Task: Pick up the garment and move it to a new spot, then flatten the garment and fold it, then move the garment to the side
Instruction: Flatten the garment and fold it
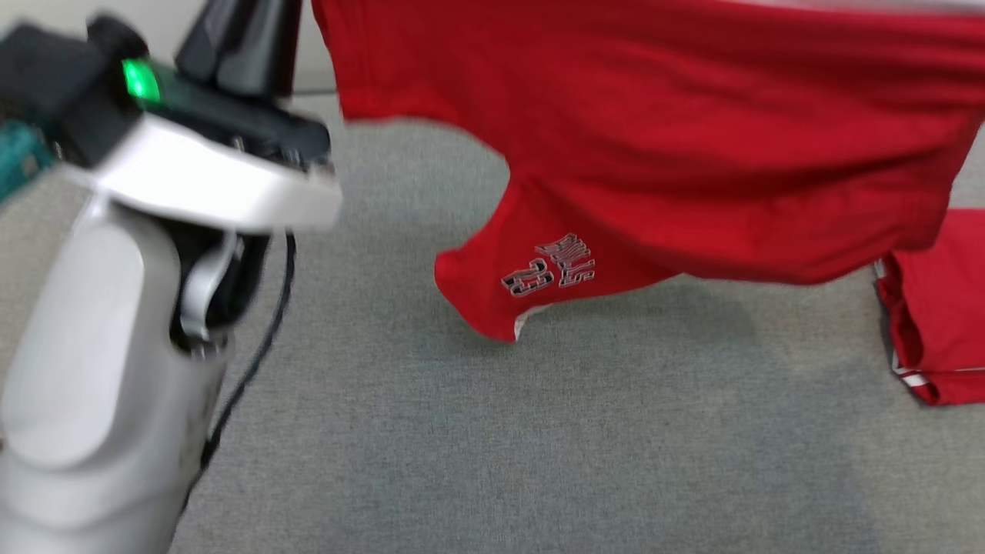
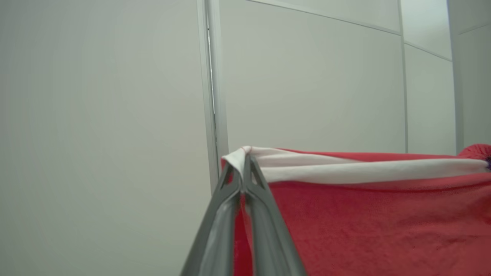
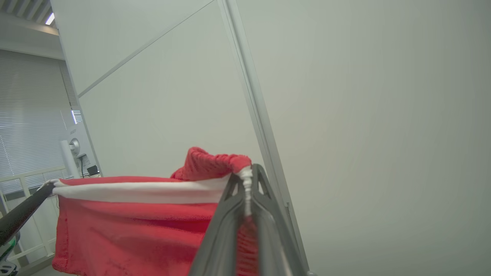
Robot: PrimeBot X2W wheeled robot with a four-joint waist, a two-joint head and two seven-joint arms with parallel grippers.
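The garment (image 1: 692, 154) is a red jersey with a white band and "BULLS 23" lettering, and it hangs stretched in the air above the grey table. My left gripper (image 2: 243, 163) is shut on one end of the white band. My right gripper (image 3: 247, 177) is shut on the other end, where the red cloth bunches up. The band runs taut between the two. The left arm (image 1: 115, 308) rises at the left of the head view, its dark fingers (image 1: 238, 38) running off the top edge. The garment's lower corner dangles just above the surface.
A second red garment (image 1: 935, 308) with white trim lies folded at the right edge of the grey cloth-covered table (image 1: 539, 446). Pale wall panels (image 2: 307, 76) stand behind. Something teal (image 1: 23, 158) shows at the far left. A white device on a stand (image 3: 74, 149) is near a window.
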